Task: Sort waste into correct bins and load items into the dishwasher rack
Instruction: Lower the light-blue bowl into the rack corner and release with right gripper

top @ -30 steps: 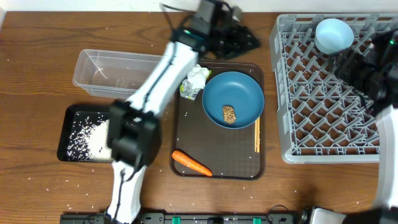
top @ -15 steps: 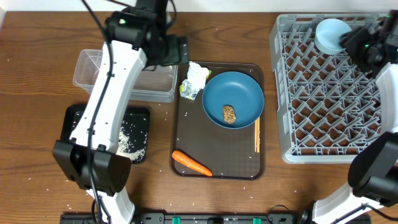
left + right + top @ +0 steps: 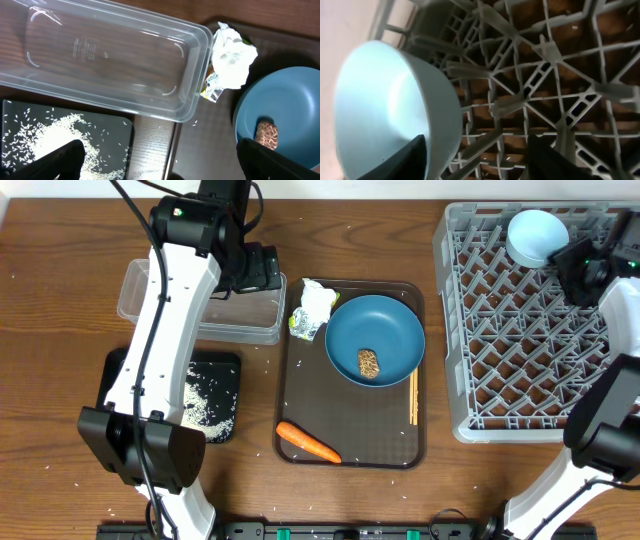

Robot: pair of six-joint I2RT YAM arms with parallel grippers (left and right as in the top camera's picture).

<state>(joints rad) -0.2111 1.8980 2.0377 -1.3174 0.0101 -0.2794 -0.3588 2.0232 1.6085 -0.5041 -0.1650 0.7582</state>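
Though mostly cropped from view, left gripper [image 3: 161, 164] and right gripper [image 3: 477, 159] both gape.

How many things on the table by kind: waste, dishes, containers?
Waste: 4 (carrot, food lump, rice, wrapper)
Dishes: 3 (plate, bowl, chopsticks)
Containers: 4 (tub, black tray, brown tray, rack)
Total: 11

White bowl [image 3: 536, 235] in grey rack [image 3: 520, 360] corner
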